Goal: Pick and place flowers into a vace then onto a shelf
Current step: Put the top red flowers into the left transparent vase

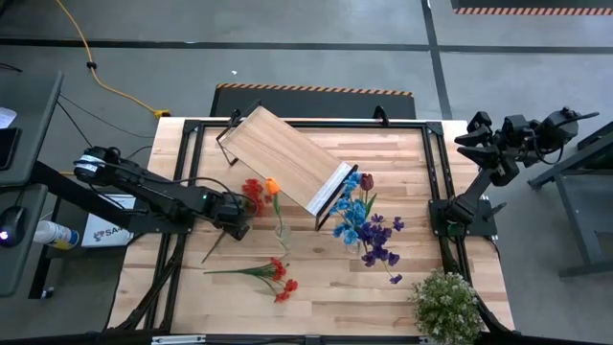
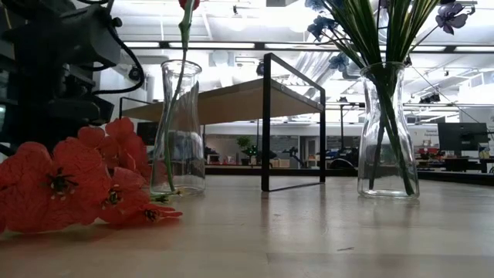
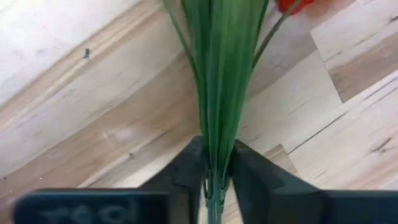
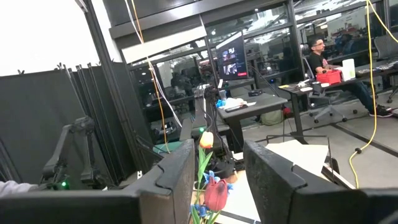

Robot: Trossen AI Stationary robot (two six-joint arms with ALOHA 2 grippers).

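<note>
Now your left gripper (image 3: 216, 177) is clamped on the red flowers' (image 1: 253, 195) green stems (image 3: 217, 93) over the table (image 3: 93, 124).

A bushy pale green-white plant (image 1: 446, 305) stands on the striped wooden counter (image 1: 326, 287). Beyond the counter's far edge, a yellow cable (image 1: 96, 72) crosses the grey floor.

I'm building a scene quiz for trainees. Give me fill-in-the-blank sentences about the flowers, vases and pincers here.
1. The left pincer is closed on a bundle of ____ stems.
2. The blue and purple flowers stand in a clear glass ____.
3. The right pincer is raised beyond the table's right edge, holding ____.
4. The bushy pale plant sits at the table's near ____ corner.

Missing words: green; vase; nothing; right
</note>
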